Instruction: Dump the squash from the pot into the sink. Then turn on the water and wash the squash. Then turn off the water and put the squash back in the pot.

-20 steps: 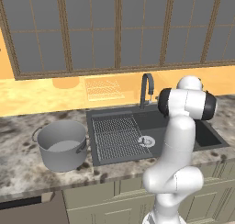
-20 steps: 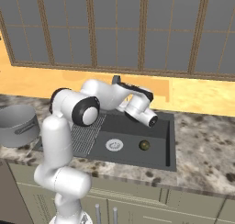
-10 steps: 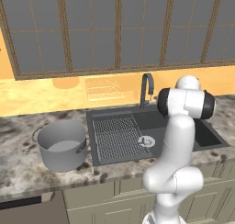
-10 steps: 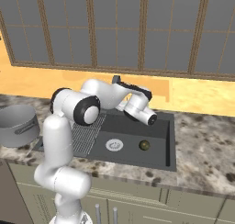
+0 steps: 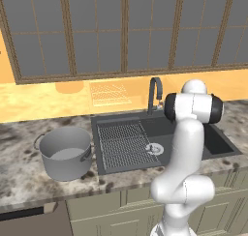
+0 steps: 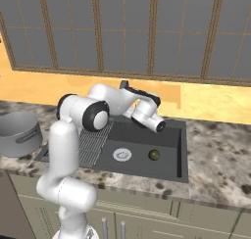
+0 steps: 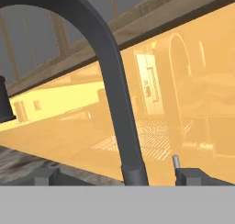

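Hand view: the dark curved faucet (image 7: 112,81) arches from the upper left down to the bottom centre, standing between the two dark fingertips (image 7: 190,176) at the bottom edge.
End effector (image 7: 118,178): jaws spread wide and released, one on each side of the faucet neck, gripping nothing.
Right base view: the arm reaches from the lower left towards the middle of the frame, its hand just above the back rim of the sink (image 6: 179,157).
Squash (image 6: 154,155): lies on the basin floor in the middle of the frame, just right of the round silver drain (image 6: 122,155) and apart from it.
Pot (image 5: 65,153): stands upright on the speckled surface (image 5: 19,182) at centre left of the left base view, just left of the sink; it also sits at the left edge of the right base view.
Sink layout: ribbed draining section (image 5: 126,142) on the left, deeper basin on the right.
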